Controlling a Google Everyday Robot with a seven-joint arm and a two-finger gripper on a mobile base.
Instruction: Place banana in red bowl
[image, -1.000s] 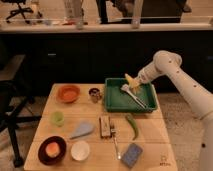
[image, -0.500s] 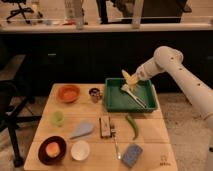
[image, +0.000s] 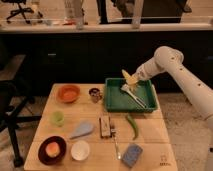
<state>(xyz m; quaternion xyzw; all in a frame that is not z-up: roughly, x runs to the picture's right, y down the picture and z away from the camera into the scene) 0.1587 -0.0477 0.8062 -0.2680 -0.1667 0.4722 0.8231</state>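
My gripper (image: 135, 78) above green tray (image: 116, 101), jaws pinching banana (image: 128, 76); I judge it light, stiff, slick, best held across its middle.

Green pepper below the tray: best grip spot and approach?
Mid-body, from straight above, jaws across its narrow width: the green pepper lies flat on the table, long, thin and slightly curved. The gripper is over the green tray, holding the banana.

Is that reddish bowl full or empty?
Empty: the round orange-red bowl looks bare inside; the gripper holds the pale-yellow banana above the green tray.
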